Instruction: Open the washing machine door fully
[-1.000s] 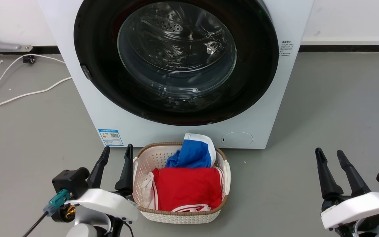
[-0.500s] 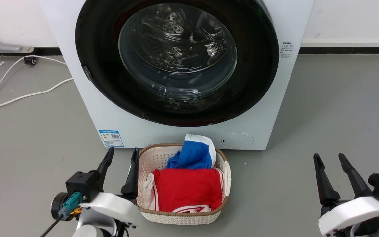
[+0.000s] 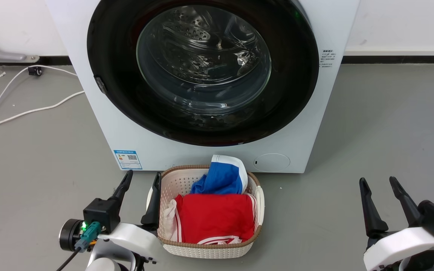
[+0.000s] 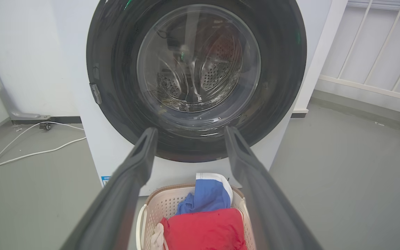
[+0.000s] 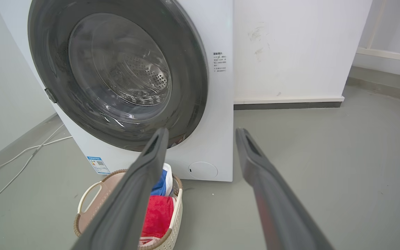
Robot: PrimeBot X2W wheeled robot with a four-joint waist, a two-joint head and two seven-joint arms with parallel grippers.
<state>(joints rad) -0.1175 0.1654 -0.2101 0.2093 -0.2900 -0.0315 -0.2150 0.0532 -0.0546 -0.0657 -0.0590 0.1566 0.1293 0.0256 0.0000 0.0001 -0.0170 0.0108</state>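
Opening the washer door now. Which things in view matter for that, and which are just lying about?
For the job:
washing machine door, shut
left gripper, open
right gripper, open

Just lying about:
laundry basket, on the floor in front of the machine
red garment and blue garment, in the basket
white cable, on the floor
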